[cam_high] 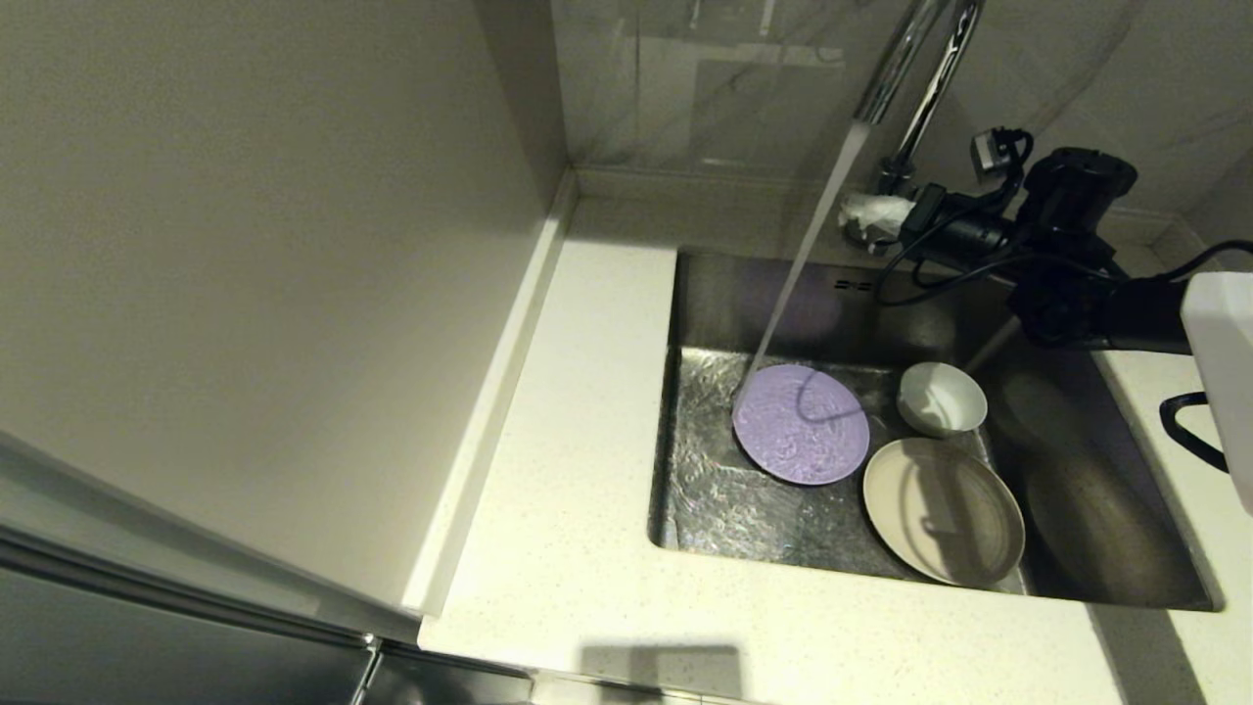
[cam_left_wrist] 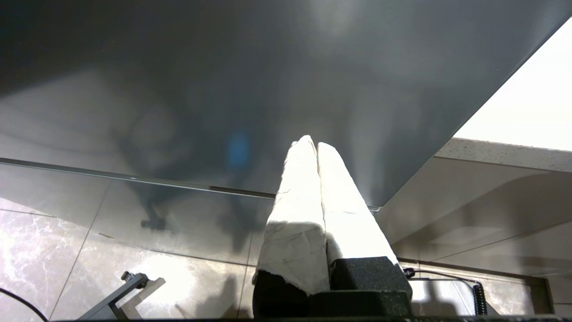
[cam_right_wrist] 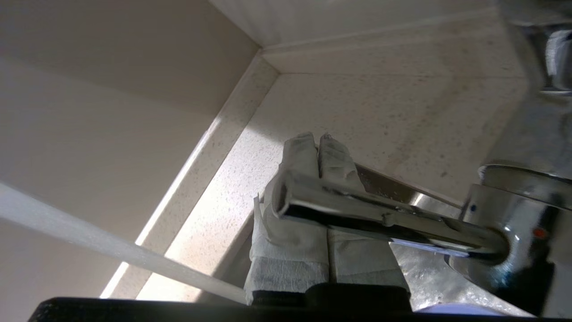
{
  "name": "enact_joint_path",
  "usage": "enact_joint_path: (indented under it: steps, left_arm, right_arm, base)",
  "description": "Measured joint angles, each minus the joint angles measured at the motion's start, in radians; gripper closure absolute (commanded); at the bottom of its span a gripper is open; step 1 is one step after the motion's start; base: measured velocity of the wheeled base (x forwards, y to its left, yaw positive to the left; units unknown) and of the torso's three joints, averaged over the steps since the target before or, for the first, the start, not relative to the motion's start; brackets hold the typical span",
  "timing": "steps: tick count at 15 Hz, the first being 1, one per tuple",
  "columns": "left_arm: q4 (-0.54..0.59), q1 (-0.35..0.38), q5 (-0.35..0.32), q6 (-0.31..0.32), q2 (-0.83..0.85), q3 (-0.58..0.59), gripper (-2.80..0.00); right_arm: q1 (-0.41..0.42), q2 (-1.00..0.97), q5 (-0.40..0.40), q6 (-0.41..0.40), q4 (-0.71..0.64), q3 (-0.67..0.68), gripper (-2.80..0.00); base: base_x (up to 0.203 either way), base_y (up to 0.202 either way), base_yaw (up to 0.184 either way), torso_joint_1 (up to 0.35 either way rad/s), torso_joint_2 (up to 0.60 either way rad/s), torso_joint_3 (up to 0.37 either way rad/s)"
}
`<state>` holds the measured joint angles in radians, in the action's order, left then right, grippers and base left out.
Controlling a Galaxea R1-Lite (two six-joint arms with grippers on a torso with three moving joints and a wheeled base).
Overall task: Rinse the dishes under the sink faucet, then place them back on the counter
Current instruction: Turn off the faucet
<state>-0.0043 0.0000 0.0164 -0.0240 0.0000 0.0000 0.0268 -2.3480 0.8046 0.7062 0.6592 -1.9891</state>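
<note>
Three dishes lie in the steel sink (cam_high: 1106, 509): the lilac plate (cam_high: 801, 423) at the left, the cream plate (cam_high: 943, 509) at the front, the white bowl (cam_high: 942, 398) behind it. Water (cam_high: 803, 264) runs from the chrome faucet (cam_high: 915, 59) onto the lilac plate's far left edge. My right gripper (cam_high: 866, 217) is at the faucet's base, its wrapped fingers shut, and the thin lever (cam_right_wrist: 380, 214) lies across them, touching. My left gripper (cam_left_wrist: 312, 142) is shut and empty, down beside a grey cabinet front, out of the head view.
The speckled counter (cam_high: 568, 470) runs left of and before the sink, with a low raised edge (cam_high: 489, 392) against a tall beige panel (cam_high: 245, 245). Black cables (cam_high: 940, 264) hang from my right arm over the sink's back rim. Tiled floor (cam_left_wrist: 53, 250) lies below the left gripper.
</note>
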Motion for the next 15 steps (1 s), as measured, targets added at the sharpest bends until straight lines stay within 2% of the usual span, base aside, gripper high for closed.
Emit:
enact_joint_path:
  steps: [5,7,12,15]
  left_arm:
    - [0.0,0.0,0.0,0.0,0.0,0.0,0.0]
    - [0.0,0.0,0.0,0.0,0.0,0.0,0.0]
    - [0.0,0.0,0.0,0.0,0.0,0.0,0.0]
    - [0.0,0.0,0.0,0.0,0.0,0.0,0.0]
  right_arm:
    - [0.0,-0.019,0.014,-0.007,0.107,0.002,0.0]
    - [0.013,-0.006,0.028,-0.001,0.064,0.013,0.0]
    - [0.093,0.088,0.184,-0.001,-0.11,0.147,0.0]
    - [0.139,0.123,0.189,-0.006,-0.135,0.162,0.0]
  base:
    - [0.0,0.0,0.0,0.0,0.0,0.0]
    - [0.0,0.0,0.0,0.0,0.0,0.0]
    - [0.0,0.0,0.0,0.0,0.0,0.0]
    - [0.0,0.0,0.0,0.0,0.0,0.0]
